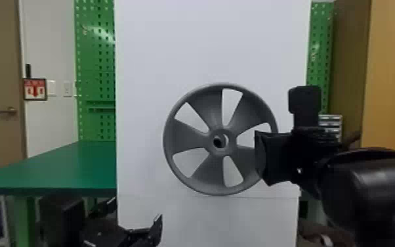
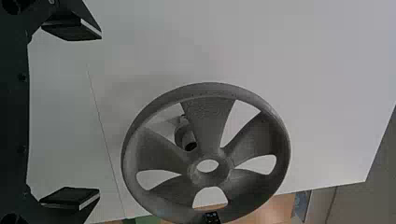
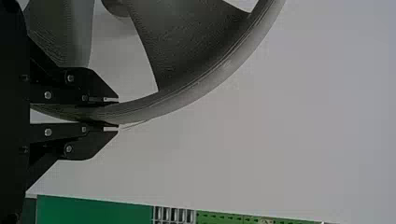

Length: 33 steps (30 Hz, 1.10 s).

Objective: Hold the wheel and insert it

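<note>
My right gripper (image 1: 261, 158) is shut on the right rim of the grey spoked wheel (image 1: 190, 136), which stands upright before the white panel. In the right wrist view, that gripper (image 3: 116, 114) has the wheel's rim (image 3: 154, 106) between its two fingers. A short grey shaft (image 2: 187, 139) on the panel shows through a gap between spokes of the wheel (image 2: 210, 116), beside the hub hole in the left wrist view. The left gripper (image 1: 136, 212) is low at the left, below the wheel; its fingers stand wide open with nothing between them, and the gripper (image 2: 99, 113) appears likewise in its wrist view.
The tall white panel (image 1: 160, 49) stands behind the wheel, with a seam across its lower part. A green table (image 1: 75, 167) is at the left. Green pegboards (image 1: 95, 65) and a wooden cabinet (image 1: 393, 72) are farther back.
</note>
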Available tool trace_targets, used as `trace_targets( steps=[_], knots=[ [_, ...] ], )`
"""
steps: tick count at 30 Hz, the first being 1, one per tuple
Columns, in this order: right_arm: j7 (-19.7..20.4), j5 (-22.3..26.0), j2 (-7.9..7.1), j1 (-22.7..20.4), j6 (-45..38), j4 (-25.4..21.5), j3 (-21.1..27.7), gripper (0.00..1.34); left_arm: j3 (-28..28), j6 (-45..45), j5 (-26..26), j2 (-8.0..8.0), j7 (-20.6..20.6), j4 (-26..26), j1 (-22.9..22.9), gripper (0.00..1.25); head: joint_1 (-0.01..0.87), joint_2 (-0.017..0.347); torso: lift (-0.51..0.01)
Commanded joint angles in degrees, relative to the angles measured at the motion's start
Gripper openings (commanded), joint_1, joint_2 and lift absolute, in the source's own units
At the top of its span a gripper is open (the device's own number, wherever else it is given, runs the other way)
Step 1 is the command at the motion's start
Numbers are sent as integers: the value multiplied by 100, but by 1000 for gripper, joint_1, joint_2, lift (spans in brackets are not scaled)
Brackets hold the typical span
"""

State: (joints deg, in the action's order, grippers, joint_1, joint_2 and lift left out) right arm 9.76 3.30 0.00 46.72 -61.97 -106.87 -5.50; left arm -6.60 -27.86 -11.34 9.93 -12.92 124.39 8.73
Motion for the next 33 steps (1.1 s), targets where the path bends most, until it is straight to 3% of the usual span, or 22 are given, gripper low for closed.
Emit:
trace_targets(
  steps=[1, 33],
  knots=[
    [0, -5, 5, 39, 89, 131, -4, 157, 0, 0, 0, 0, 0, -2, -3, 1147, 97, 15, -442],
    [0, 13, 5, 170, 493, 790, -118, 157, -8, 0, -18, 0, 0, -11, 6, 1147, 97, 15, -442]
  ],
)
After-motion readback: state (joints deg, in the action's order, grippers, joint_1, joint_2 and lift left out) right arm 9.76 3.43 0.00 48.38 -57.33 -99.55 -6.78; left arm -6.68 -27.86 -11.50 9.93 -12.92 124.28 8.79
